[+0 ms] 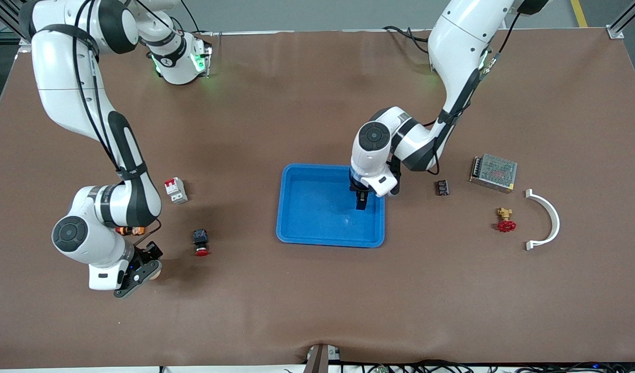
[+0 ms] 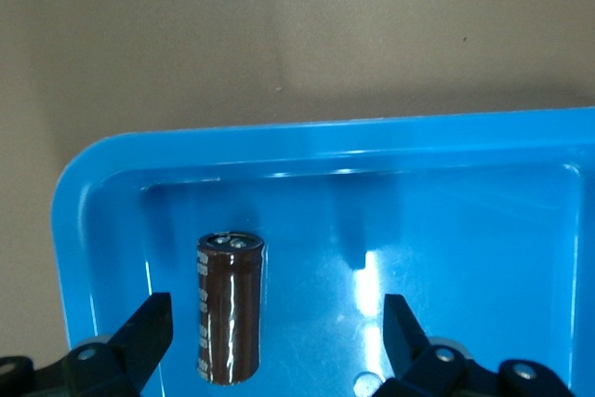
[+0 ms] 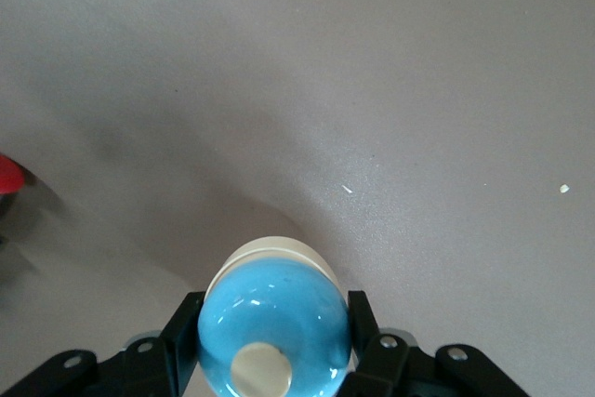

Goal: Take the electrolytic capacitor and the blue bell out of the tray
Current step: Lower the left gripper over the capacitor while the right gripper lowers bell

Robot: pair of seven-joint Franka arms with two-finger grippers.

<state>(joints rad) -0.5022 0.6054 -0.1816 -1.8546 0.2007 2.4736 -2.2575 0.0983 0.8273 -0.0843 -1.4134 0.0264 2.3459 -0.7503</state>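
The left gripper (image 1: pixel 362 201) is over the blue tray (image 1: pixel 296 228), at the tray's edge toward the left arm's end of the table, and its fingers (image 2: pixel 144 332) are spread wide apart with nothing held between them. In the left wrist view the capacitor (image 2: pixel 230 308), a small brown can with a shiny top, lies in the tray between the two fingers, close to one finger, near a rounded corner of the tray. The right gripper (image 1: pixel 141 272) is down low by the table at the right arm's end, and it is squeezed tight on the bell (image 3: pixel 275 321). The bell is round and light blue with a cream rim and a cream knob on top, and the black fingers (image 3: pixel 182 341) press on both of its sides. Near the right gripper there is a push button (image 1: pixel 201 242) with a red cap, and farther from the front camera there is a small white and red breaker (image 1: pixel 175 190). Toward the left arm's end of the table there are a small black part (image 1: pixel 442 187), a metal box with a mesh top (image 1: pixel 494 172), a brass valve with a red wheel (image 1: pixel 505 219), and a curved white piece (image 1: pixel 550 220).
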